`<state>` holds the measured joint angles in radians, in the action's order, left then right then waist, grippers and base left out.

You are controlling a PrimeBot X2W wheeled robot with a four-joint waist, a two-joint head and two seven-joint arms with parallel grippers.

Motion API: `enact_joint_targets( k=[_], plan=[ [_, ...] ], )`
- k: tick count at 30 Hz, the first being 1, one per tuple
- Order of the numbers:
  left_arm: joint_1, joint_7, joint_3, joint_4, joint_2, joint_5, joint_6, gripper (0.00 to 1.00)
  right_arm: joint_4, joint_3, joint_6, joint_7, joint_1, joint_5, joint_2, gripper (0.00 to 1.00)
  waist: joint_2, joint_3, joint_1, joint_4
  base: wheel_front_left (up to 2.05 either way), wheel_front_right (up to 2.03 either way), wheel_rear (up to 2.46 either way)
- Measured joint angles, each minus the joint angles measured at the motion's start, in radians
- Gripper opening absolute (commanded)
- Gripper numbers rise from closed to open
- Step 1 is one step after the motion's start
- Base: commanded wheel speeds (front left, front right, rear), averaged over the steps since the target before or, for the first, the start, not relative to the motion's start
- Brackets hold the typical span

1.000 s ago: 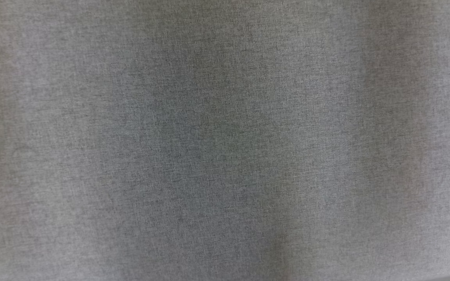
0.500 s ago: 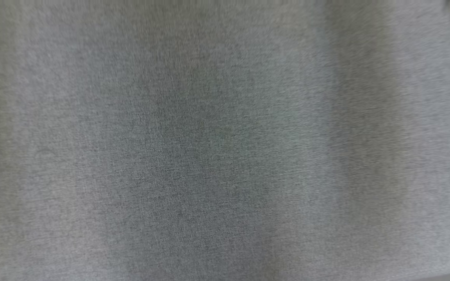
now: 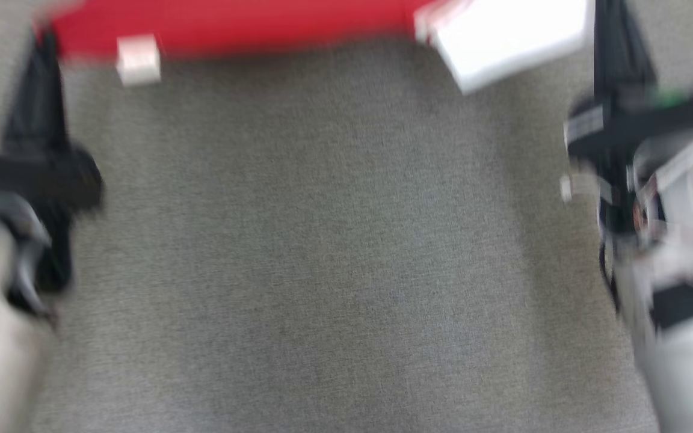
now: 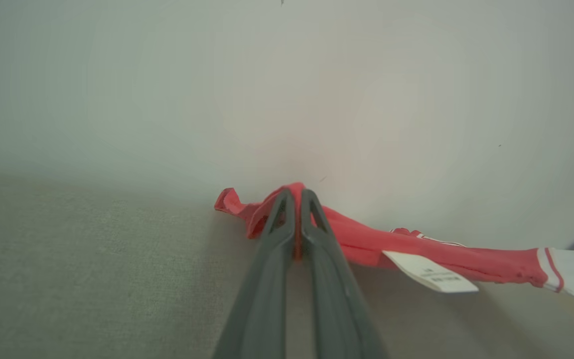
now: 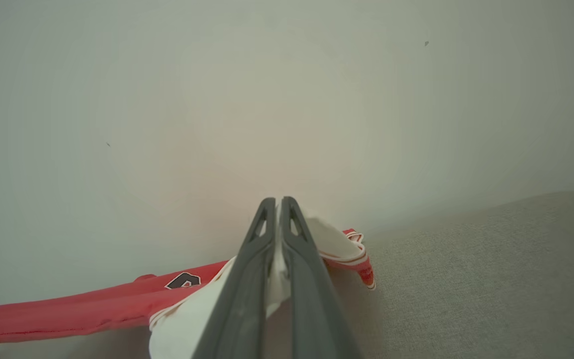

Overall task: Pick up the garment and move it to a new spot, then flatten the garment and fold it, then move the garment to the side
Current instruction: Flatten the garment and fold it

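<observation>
A second ago my head view looked closely at the grey fabric surface [image 3: 322, 240]. Then my head moved and the view shifted. It took in my left gripper [image 3: 43, 90] at one edge, my right gripper [image 3: 614, 48] at the other, and the garment [image 3: 232, 24] along the top with its white tag [image 3: 138, 58], all blurred.

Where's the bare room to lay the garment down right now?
Free: the wide grey cloth surface on the near side of the garment, bordered by the left hand and right hand. Crowded: the far strip, where the garment stretches between both shut hands.
</observation>
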<state>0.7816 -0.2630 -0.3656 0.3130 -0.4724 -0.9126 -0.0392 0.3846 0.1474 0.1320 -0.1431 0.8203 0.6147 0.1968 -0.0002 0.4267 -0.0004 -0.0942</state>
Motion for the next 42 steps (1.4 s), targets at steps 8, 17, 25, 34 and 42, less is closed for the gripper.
enact_joint_targets(
  k=[8, 17, 25, 34, 42],
  plan=[
    [-0.379, -0.001, 0.117, -0.171, 0.089, 0.065, -0.033, 0.0, -0.305, -0.164, 0.0, 0.128, -0.423, -0.056, -0.078, 0.0, 0.0, -0.076, 0.0001, 0.019, 0.0, 0.0, 0.0],
    [-0.686, -0.001, 0.139, -0.216, 0.17, 0.106, -0.013, 0.0, -0.486, -0.26, 0.0, 0.211, -0.794, -0.097, -0.139, 0.0, 0.0, -0.153, 0.0001, 0.041, 0.0, 0.0, 0.0],
    [-0.82, -0.001, 0.149, -0.206, 0.223, 0.133, -0.012, 0.0, -0.518, -0.308, 0.0, 0.263, -0.997, -0.12, -0.146, 0.0, -0.0001, -0.214, 0.0001, 0.056, 0.0, 0.0, 0.0],
    [-0.936, -0.001, 0.156, -0.169, 0.277, 0.139, 0.005, 0.0, -0.492, -0.319, 0.0, 0.319, -1.144, -0.088, -0.147, 0.0, 0.0, -0.273, 0.0001, 0.063, 0.0, 0.0, 0.0],
    [-0.928, -0.001, 0.18, -0.166, 0.301, 0.175, 0.047, 0.0, -0.501, -0.304, 0.0, 0.315, -1.113, -0.043, -0.146, 0.0, 0.0002, -0.273, 0.0003, 0.07, 0.0, 0.0, 0.0]
  ],
)
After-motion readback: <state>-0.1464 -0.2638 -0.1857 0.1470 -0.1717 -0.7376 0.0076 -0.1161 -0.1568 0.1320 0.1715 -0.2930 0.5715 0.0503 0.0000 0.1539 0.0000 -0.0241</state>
